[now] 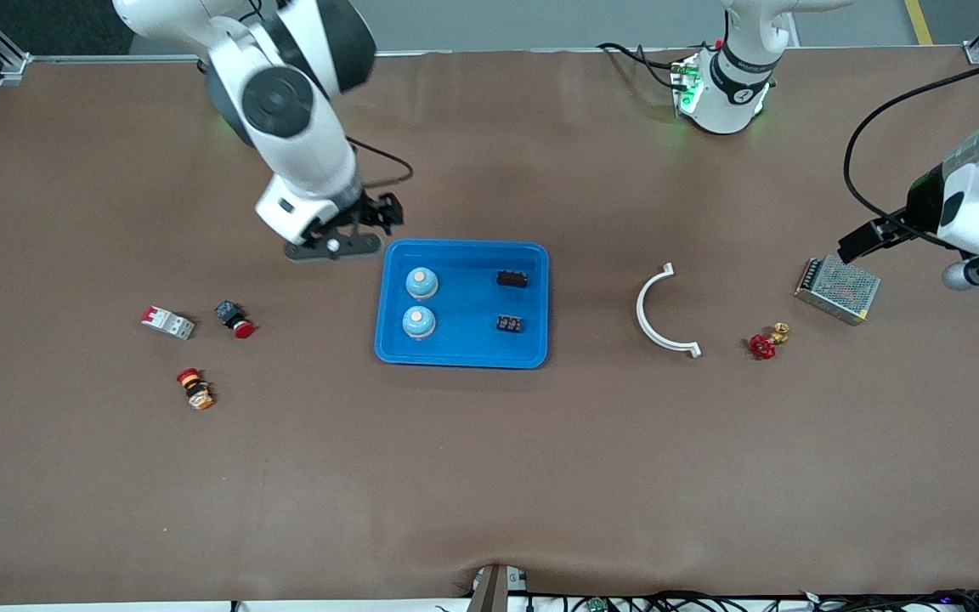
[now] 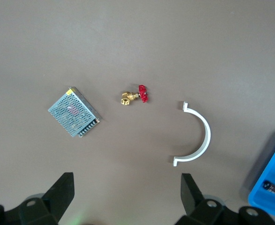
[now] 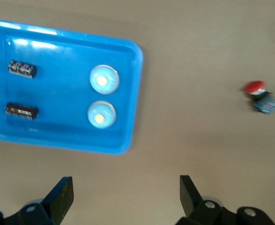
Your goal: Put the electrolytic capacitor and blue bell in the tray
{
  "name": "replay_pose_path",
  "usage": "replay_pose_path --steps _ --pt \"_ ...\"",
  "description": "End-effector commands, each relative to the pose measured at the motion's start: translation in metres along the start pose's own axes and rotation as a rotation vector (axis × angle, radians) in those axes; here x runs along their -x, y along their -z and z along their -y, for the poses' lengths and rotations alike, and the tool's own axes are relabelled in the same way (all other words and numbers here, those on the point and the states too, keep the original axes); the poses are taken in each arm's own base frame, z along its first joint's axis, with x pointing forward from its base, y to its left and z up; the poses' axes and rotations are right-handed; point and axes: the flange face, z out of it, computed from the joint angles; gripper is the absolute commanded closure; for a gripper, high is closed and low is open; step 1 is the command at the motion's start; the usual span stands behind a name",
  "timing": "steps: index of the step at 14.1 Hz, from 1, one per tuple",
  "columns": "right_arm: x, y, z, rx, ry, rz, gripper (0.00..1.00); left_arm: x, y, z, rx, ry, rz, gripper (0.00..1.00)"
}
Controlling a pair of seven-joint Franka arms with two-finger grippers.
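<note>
Hovering w/ jaws wide and nothing held, the right claw point(image 1: 345, 236) hangs over bare desk just beside the tray's upper corner, upper-middle of the front view. The left claw point(image 2: 125, 194) is also spread and empty, waiting over the desk near the mesh box point(image 1: 838, 289) at the left arm's end.

Outward from the right claw: the blue tray point(image 1: 464, 357) sits mid-frame. In it are two blue bells point(image 1: 421, 283) point(image 1: 418, 322), one nearer the front camera than the other. Well apart from them, toward the left arm's end, lie two black capacitors point(image 1: 512, 278) point(image 1: 510, 324). Judging by that, the job looks done.

Handling, if regrasped:
- Bells prob. light and stiff w/ smooth domes, so slippery on top. Pinch low across the base.
- Capacitors are small, light cylinders lying flat and may roll. Grip across the body, not the legs.

Elsewhere, approx. mid-height of the frame: white curved bracket point(image 1: 664, 314), red valve point(image 1: 766, 342), breaker point(image 1: 168, 322) and two push buttons point(image 1: 235, 320) point(image 1: 195, 389).
</note>
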Motion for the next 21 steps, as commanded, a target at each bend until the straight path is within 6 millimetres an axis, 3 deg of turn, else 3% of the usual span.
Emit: replay_pose_path --steps 1,3,5,8,11,14,16,21 --pt "0.009 0.056 -0.055 -0.024 0.001 0.011 0.00 0.022 0.000 0.017 0.036 -0.057 -0.044 0.00" --pt "0.005 0.087 -0.096 -0.033 0.019 0.016 0.00 0.020 0.000 0.019 0.062 -0.059 -0.060 0.00" --pt "-0.003 0.108 -0.137 -0.047 -0.027 0.003 0.00 0.010 0.016 0.023 0.101 -0.048 -0.080 0.00" --pt "-0.009 0.122 -0.184 -0.047 -0.054 -0.025 0.00 0.011 0.025 0.021 0.088 -0.258 -0.107 0.00" --pt "-0.013 0.135 -0.247 -0.059 -0.070 -0.059 0.00 0.010 0.040 0.026 0.084 -0.502 -0.140 0.00" --pt "-0.011 0.149 -0.299 -0.050 -0.129 -0.095 0.00 0.002 0.051 0.027 0.171 -0.481 -0.168 0.00" --pt "-0.013 0.155 -0.308 -0.027 -0.143 -0.120 0.00 -0.008 0.060 0.024 0.169 -0.466 -0.190 0.00" --pt "-0.029 0.144 -0.313 0.004 -0.150 -0.113 0.00 -0.019 0.087 0.010 0.136 -0.381 -0.240 0.00"
